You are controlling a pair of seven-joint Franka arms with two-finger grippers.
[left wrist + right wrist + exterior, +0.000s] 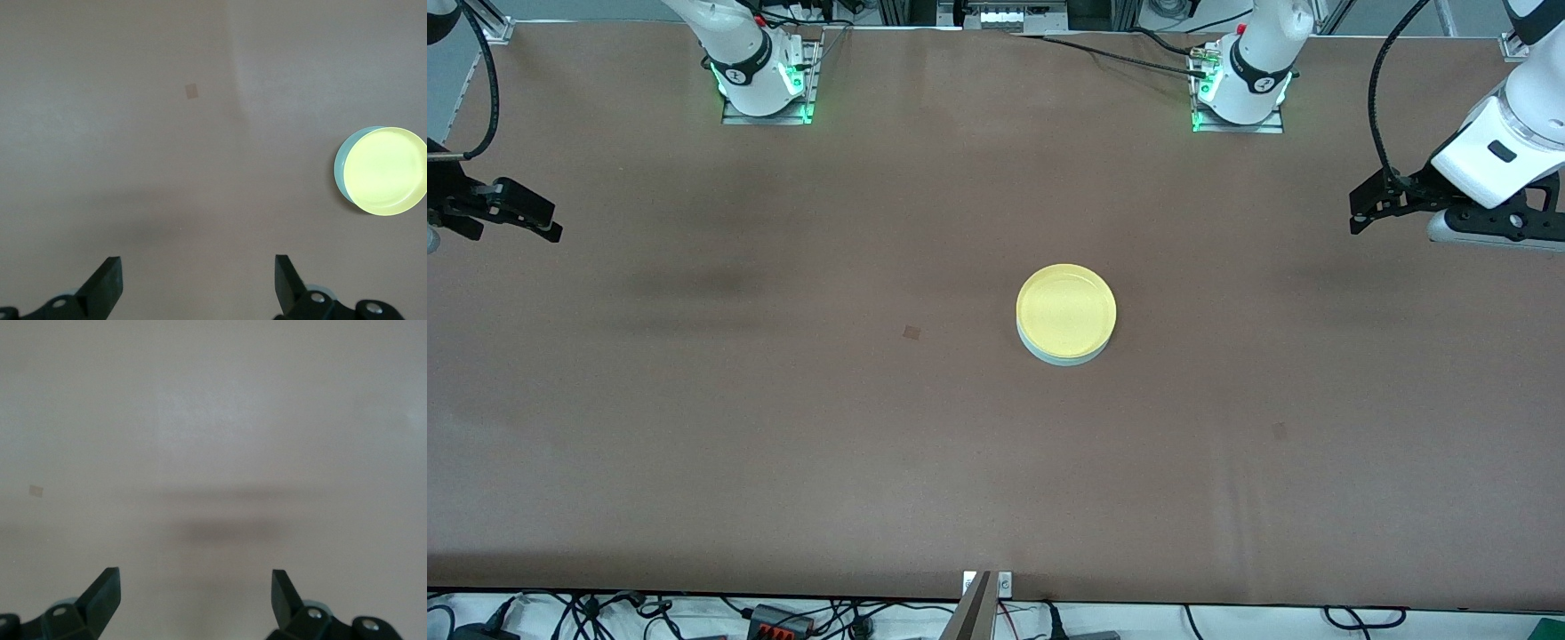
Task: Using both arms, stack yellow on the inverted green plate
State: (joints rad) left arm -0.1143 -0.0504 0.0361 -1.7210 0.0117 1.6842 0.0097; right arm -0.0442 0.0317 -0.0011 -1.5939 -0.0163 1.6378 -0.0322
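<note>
One yellow plate (1066, 308) sits on top of one green plate (1069, 357) near the middle of the brown table (783, 400), and only a thin green edge peeks out. Two grippers wait up in the air, holding nothing. Over its own end of the table, the left gripper (199, 283) has its fingers spread wide. So does the right gripper (195, 597).

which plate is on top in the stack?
The yellow plate is on top, rim up. The pale green plate lies under it, only its edge showing. Left gripper and right gripper wait open, over bare table.
</note>
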